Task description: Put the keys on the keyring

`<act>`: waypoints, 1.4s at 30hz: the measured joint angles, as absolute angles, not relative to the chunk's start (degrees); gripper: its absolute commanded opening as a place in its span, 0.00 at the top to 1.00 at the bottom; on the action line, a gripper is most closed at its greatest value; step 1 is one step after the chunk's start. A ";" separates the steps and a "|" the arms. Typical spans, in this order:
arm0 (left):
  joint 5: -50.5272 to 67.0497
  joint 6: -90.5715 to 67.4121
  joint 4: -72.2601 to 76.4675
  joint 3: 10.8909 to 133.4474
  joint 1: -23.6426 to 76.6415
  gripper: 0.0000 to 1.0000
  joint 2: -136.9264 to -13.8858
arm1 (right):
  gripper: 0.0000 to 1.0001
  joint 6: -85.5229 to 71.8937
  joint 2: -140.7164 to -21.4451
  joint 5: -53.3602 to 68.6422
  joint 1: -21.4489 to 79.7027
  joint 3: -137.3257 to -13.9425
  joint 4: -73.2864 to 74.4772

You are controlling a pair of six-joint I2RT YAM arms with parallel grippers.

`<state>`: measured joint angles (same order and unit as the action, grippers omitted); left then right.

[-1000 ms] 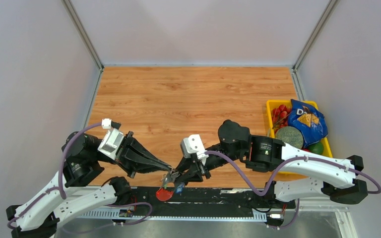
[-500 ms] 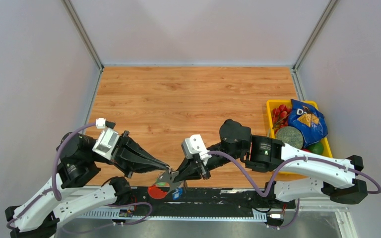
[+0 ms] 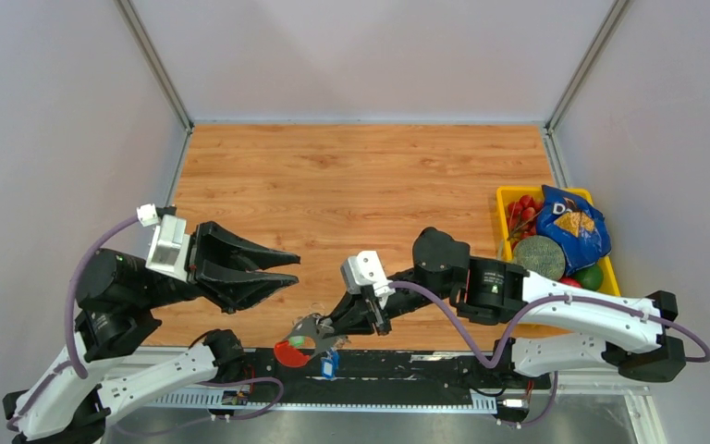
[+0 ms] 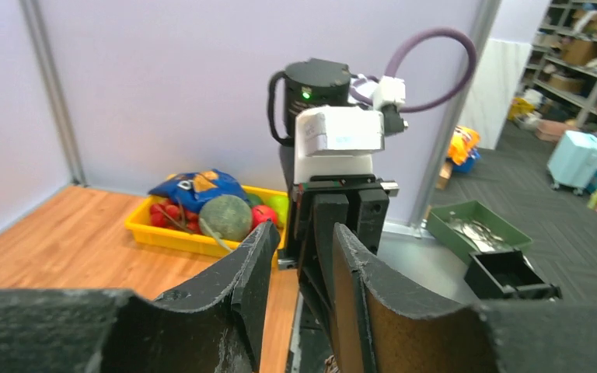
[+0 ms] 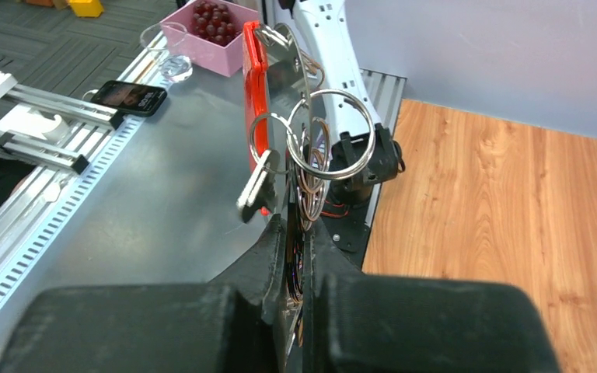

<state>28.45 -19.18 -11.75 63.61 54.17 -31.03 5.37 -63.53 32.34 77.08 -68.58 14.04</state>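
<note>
My right gripper (image 3: 330, 326) is shut on the keyring bunch (image 3: 307, 338) and holds it over the table's near edge. The red oval tag (image 3: 287, 352) and a small blue piece (image 3: 330, 364) hang below it. In the right wrist view the shut gripper (image 5: 299, 227) holds a large metal ring (image 5: 342, 144), the red tag (image 5: 252, 93) and a small silver piece (image 5: 256, 186) hanging on a smaller ring. I cannot tell whether that piece is the key; no black head shows. My left gripper (image 3: 291, 265) is open and empty, up and left of the bunch, also in its wrist view (image 4: 303, 237).
A yellow bin (image 3: 507, 195) of fruit and a blue snack bag stands at the right edge and shows in the left wrist view (image 4: 144, 230). The right arm's wrist (image 4: 338, 140) faces my left gripper. Off the table are a pink box (image 5: 210, 19), a phone (image 5: 128, 97) and a green tray (image 4: 478, 225).
My left gripper has drawn back up and to the left from the bunch and opened. The bunch, in my right gripper, has hardly moved.
</note>
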 measured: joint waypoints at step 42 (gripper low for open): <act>23.75 -21.58 -15.55 60.14 54.00 0.46 -25.21 | 1.00 -3.42 -58.72 3.97 77.41 -75.44 13.85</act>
